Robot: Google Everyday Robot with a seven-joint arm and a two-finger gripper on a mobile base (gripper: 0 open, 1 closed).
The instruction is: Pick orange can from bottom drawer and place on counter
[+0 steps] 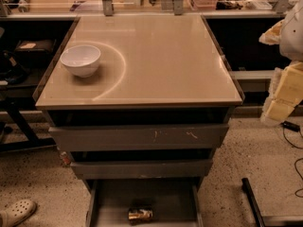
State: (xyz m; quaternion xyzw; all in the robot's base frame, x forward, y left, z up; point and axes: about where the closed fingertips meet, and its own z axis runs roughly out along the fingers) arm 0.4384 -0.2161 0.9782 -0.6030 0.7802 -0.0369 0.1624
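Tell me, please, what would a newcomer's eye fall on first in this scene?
The large glossy beige counter fills the middle, with a white bowl toward the picture's left, beside a pale arc mark. Below, the bottom drawer stands pulled open, and the orange can lies on its side in it. The claw hangs at the right edge, beside the counter and far from the can.

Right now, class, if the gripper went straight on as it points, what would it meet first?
Probably the speckled floor right of the cabinet: the gripper hangs at the right edge, pointing down-left. Depth is unclear.
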